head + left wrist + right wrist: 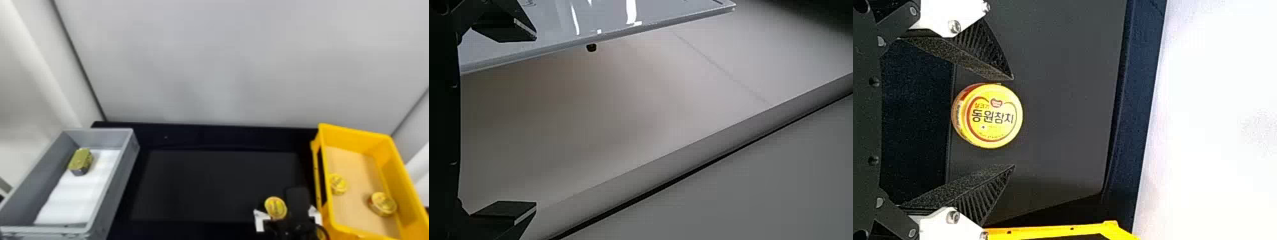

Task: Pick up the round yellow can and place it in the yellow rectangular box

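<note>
The right pincer (289, 218) is matte black, its tapering fingers (988, 47) ribbed outside and speckled along the inner faces, with angular white brackets (943, 14) carrying round silver screws (954, 26). The left pincer (536, 121) is black too, its wedge-shaped fingertips (504, 210) edged in paler grey.

Label noted on the round yellow can (987, 115) left of the yellow rectangular plastic box (351, 137): bold dark lettering, red heart-shaped outline, small red emblem. Inside the box, the farther can (338, 184) and nearer can (382, 204) bear illegible print.
</note>
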{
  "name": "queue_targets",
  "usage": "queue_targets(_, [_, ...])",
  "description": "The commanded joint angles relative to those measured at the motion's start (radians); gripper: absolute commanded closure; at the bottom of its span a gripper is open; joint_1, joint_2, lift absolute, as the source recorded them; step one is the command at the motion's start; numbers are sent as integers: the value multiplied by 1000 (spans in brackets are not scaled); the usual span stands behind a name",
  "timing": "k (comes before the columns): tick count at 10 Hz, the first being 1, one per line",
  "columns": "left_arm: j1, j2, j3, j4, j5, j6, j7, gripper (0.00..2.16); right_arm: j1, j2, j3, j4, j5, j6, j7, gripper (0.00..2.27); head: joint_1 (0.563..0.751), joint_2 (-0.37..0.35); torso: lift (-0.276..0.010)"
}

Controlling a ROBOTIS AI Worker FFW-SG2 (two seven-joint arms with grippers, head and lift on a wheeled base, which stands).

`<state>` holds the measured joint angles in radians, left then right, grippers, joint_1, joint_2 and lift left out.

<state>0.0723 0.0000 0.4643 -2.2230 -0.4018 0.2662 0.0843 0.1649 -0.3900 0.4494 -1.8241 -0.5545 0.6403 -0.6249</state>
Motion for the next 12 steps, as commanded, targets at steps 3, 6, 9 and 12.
queue_targets(3, [1,-3,1,-1,-2,-2,0,88,-2,0,2,35,-10,9,1,200,694,14,-56])
queue_targets(6, [1,-3,-1,-3,-2,-4,0,88,-8,0,3,45,-10,10,13,355,694,14,-56])
queue_targets(9, [1,-3,-1,-3,-2,-5,0,88,-8,0,5,46,-13,17,17,415,694,14,-56])
queue_targets(12, [3,-3,4,-7,-2,-7,0,90,-8,0,-4,62,-31,15,10,200,694,14,-56])
